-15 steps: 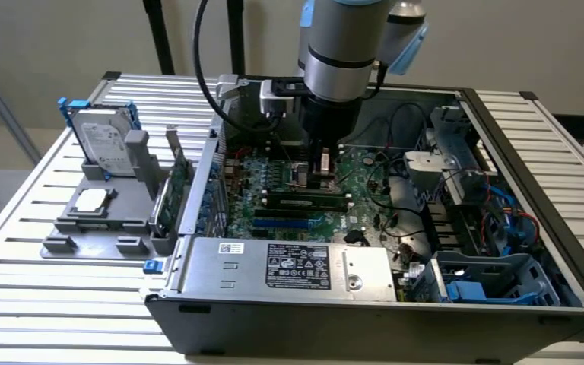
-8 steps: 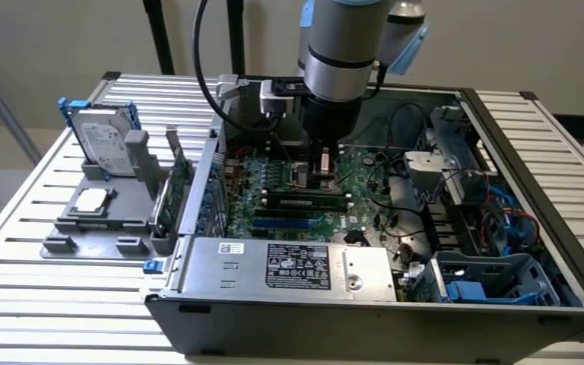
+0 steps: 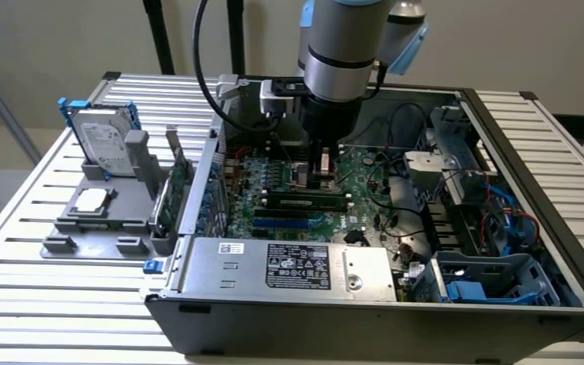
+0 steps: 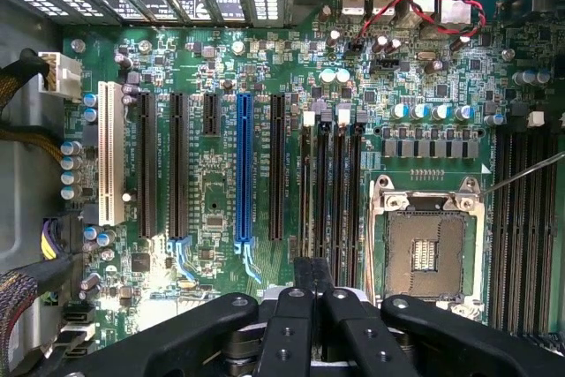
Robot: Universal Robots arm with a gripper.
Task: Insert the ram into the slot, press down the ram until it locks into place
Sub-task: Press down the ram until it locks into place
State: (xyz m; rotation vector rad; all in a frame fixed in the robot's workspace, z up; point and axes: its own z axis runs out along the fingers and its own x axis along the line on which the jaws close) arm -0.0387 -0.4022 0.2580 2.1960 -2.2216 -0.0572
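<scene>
In the exterior view the ram [image 3: 303,202], a long thin stick with a label, stands on edge in a black slot [image 3: 345,203] on the motherboard inside the open computer case. My gripper [image 3: 322,179] hangs straight down just above and behind its middle; contact cannot be made out. In the wrist view the gripper [image 4: 312,273] has its two black fingers [image 4: 303,284] pressed together with nothing visible between them. They sit over the first of several parallel black memory slots [image 4: 340,192], beside the CPU socket [image 4: 427,249]. The blue slot [image 4: 244,169] lies further off.
A grey fixture [image 3: 89,220] at the exterior view's left holds a hard drive [image 3: 104,141] and an upright green expansion card [image 3: 176,190]. The power supply box [image 3: 287,266] fills the case front. A blue drive cage [image 3: 490,281] and loose cables [image 3: 398,190] crowd the exterior view's right.
</scene>
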